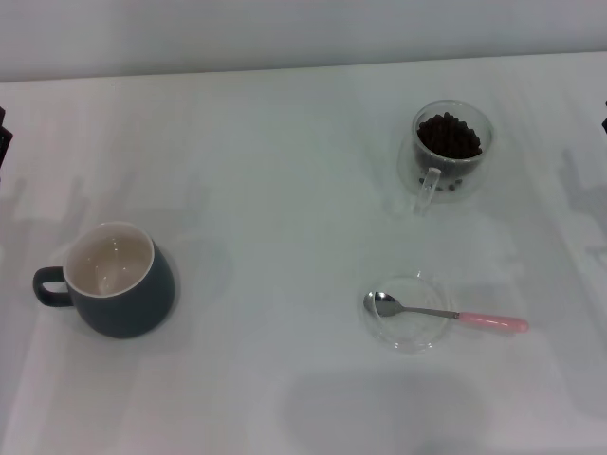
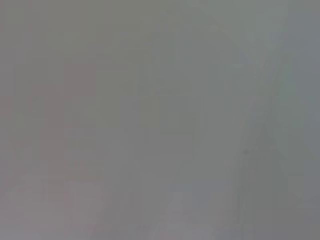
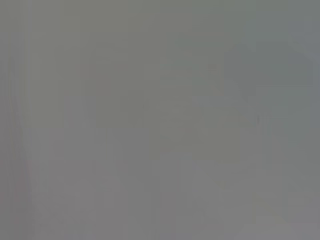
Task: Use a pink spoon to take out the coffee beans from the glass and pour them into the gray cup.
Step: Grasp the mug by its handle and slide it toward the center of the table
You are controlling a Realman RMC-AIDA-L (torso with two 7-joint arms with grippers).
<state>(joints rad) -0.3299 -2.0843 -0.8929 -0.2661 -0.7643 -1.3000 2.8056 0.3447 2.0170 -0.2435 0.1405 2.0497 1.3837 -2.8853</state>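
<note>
Nothing of the task appears done yet. The pink spoon (image 1: 446, 312) lies untouched at the near right of the white table (image 1: 285, 190), its metal bowl resting in a flat clear glass dish (image 1: 406, 334) and its pale pink handle sticking out to the right over the rim onto the table. The glass (image 1: 450, 152), a clear double-walled mug with its handle turned toward the near side, stands at the far right, well apart from the spoon, and holds a full heap of coffee beans (image 1: 450, 136). The gray cup (image 1: 119, 281) sits at the near left, its loop handle pointing left; its cream-white inside shows no beans at all. So every step remains: picking up the spoon, scooping from the glass, carrying across to the cup and tipping the beans in.

Only the head view shows the scene. At its left and right edges small dark slivers may be parts of the arms, but neither gripper can be made out, so whether either pincer's fingers are apart or together cannot be told. Faint shadows fall on the table near both edges.

The left wrist view and the right wrist view add nothing about the objects: each shows only a plain, featureless gray field, with no spoon, mug, cup or fingers to be seen in it.
</note>
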